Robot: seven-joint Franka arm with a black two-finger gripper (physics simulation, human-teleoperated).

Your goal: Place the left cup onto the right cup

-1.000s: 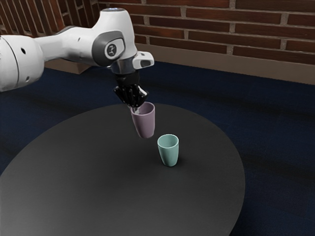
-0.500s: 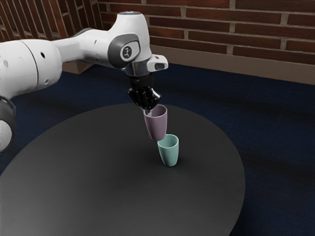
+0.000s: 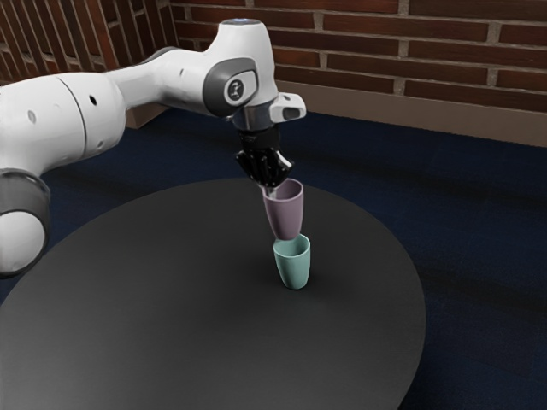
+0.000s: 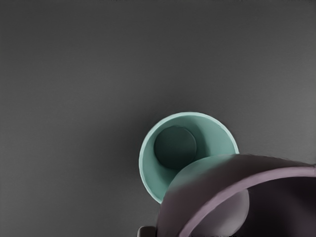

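The pincer is clamped on the rim of the mauve cup, which hangs tilted in the air with its base right at the mouth of the teal cup. I cannot tell whether the two touch. In the wrist view the mauve cup covers only part of the teal rim, so by my reading it is not yet centred over the opening. Both cups look like light, stiff, smooth-walled tumblers (likely slippery, and easy to swing in a one-sided rim hold). The rim pinch suits nesting, since it leaves the tapered base free to enter. The risk I see is the tilted base catching the teal rim and tipping that cup, which stands free and would slide or topple with little push. Room is generous: the teal cup stands near the middle of the round dark worktop, well apart from its edges, with open surface to the exterior view's left and right and on the near side. The brick wall is far behind.
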